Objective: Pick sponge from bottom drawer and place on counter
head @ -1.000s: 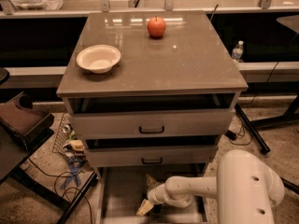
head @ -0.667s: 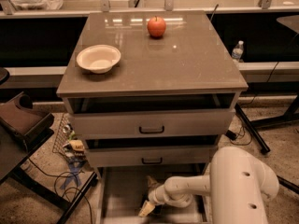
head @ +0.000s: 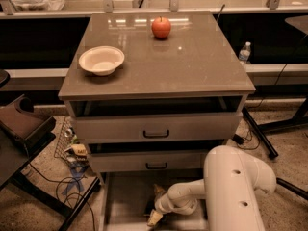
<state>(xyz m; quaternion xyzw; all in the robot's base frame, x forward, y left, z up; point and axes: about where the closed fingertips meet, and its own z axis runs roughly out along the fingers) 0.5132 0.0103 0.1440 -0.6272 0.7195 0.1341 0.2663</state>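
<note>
The bottom drawer [head: 120,201] is pulled out, its pale floor showing below the two upper drawers. My gripper [head: 155,207] is down inside it, near the middle of the floor, at the end of my white arm [head: 192,194]. A small yellowish and dark shape [head: 158,191] at the gripper's far side is one of its fingers. The gripper is open. The counter [head: 192,61] is the glossy grey-brown top above the drawers.
A red apple [head: 161,27] stands at the back of the counter and a cream bowl [head: 101,60] at its left. The top drawer [head: 156,126] is slightly open. Cables and clutter [head: 74,153] lie on the floor left, a water bottle [head: 245,52] right.
My arm's white housing has shifted slightly to the left. The gripper has moved a little lower in the bottom drawer.
</note>
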